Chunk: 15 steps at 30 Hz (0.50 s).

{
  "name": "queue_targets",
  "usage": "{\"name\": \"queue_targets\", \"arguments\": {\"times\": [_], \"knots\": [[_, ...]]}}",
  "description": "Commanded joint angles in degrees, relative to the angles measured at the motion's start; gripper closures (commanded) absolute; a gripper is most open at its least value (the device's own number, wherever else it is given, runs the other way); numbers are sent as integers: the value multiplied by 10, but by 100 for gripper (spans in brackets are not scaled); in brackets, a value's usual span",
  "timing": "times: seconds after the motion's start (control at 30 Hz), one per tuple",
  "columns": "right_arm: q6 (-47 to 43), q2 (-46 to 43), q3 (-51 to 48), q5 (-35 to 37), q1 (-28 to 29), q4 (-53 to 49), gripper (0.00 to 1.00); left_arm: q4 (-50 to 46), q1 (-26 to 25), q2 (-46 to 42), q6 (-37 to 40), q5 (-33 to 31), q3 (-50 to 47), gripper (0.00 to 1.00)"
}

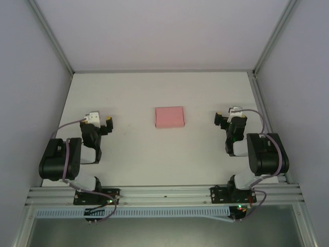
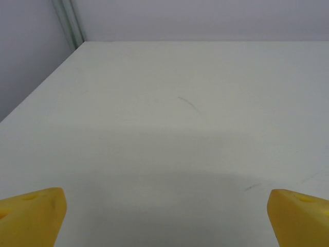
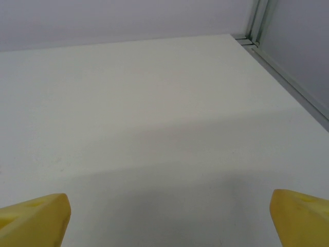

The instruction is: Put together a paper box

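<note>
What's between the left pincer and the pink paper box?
Nothing: in the top view, bare white tabletop runs from the left pincer to the flat pink rectangular paper box.

Black arms point(image 1: 61, 159) with white sections, lilac cables point(image 1: 66, 126) alongside; left gripper point(image 1: 101, 120) and right gripper point(image 1: 227, 115) carry yellow wedge fingertips point(image 2: 32, 216).

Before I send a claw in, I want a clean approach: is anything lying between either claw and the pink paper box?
Nothing visible does. The paper box lies flat mid-table; only bare table separates it from the open left claw and the open right claw.
</note>
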Motion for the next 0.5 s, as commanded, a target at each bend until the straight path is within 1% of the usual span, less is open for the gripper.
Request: {"name": "queue_targets", "arguments": {"times": [0.0, 0.47], "knots": [[16, -6, 5, -17, -4, 2, 0, 23, -3, 1, 24, 17, 19, 0], [13, -6, 4, -19, -3, 1, 0, 26, -3, 2, 24, 17, 18, 0]]}}
